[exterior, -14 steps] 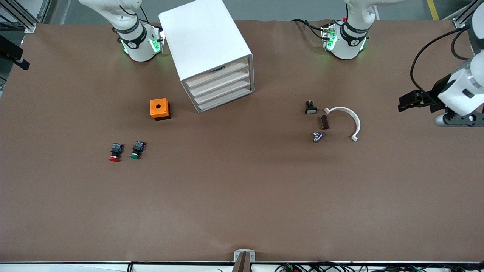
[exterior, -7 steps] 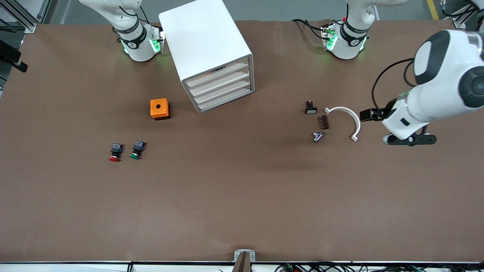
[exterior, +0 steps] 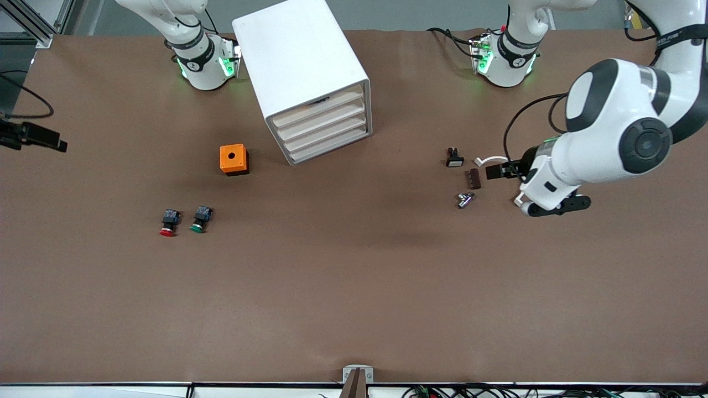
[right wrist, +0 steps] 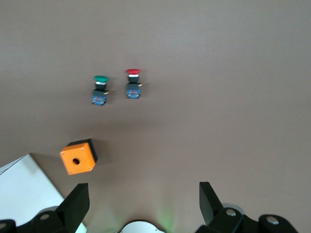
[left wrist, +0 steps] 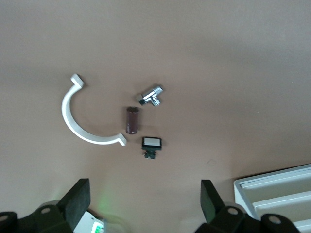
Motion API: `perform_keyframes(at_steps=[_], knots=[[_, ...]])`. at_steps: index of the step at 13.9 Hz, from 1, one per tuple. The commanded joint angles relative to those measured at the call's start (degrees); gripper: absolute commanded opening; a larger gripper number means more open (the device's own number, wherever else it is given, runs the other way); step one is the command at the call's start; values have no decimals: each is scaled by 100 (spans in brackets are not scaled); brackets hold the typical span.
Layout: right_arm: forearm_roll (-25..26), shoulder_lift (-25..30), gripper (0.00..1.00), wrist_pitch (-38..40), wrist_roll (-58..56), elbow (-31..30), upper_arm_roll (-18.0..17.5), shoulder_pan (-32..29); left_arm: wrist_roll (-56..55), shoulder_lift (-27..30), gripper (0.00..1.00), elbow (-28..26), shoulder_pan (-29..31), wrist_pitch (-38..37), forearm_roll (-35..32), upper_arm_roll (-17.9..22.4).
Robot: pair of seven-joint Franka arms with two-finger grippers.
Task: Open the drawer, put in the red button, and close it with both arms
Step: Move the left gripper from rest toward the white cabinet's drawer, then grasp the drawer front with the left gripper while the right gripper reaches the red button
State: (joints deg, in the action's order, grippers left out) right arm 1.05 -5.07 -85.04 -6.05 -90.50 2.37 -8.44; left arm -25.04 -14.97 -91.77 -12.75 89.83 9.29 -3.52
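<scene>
The red button [exterior: 167, 223] [right wrist: 133, 83] lies on the brown table toward the right arm's end, beside a green-capped one [exterior: 199, 219] [right wrist: 100, 89]. The white drawer cabinet [exterior: 301, 66] stands between the arms' bases. Its stacked drawers [exterior: 325, 128] [left wrist: 277, 194] all sit pushed in. My left gripper [exterior: 499, 170] [left wrist: 144, 194] hangs open and empty over the white curved clamp [exterior: 487, 161] [left wrist: 80, 124]. My right gripper [exterior: 38, 137] [right wrist: 143, 193] is up at the table's edge on the right arm's end, open and empty.
An orange box [exterior: 234, 159] [right wrist: 77, 157] with a hole sits between the buttons and the cabinet. Near the clamp lie a small black switch [exterior: 454, 158] [left wrist: 151, 144], a brown cylinder [exterior: 473, 178] [left wrist: 132, 120] and a metal valve [exterior: 465, 199] [left wrist: 151, 95].
The left arm has swung in from the table's end to over the curved clamp. The right gripper has shifted along the table's edge, lower in the front view. Both stayed open.
</scene>
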Motion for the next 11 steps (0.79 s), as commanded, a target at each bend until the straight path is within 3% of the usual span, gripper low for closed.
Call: perform_keyframes(at_steps=[1,4,8,11], knots=[[10,-389,100,-170,-10,208,-52,-377,-666,-382,100,440,-359,-53,64,1],[1,-389,100,-171,199,208,-70,-272,-1439,-725,100,678,-614,-62,291,-8],[-395,-381,100,-171,1527,121,-96,-106,-2187,-1077,100,854,-965,-53,398,-8],[-360,-354,100,-862,1345,-483,-105,-44,-2784,-1262,100,898,-1220,-53,459,-8]])
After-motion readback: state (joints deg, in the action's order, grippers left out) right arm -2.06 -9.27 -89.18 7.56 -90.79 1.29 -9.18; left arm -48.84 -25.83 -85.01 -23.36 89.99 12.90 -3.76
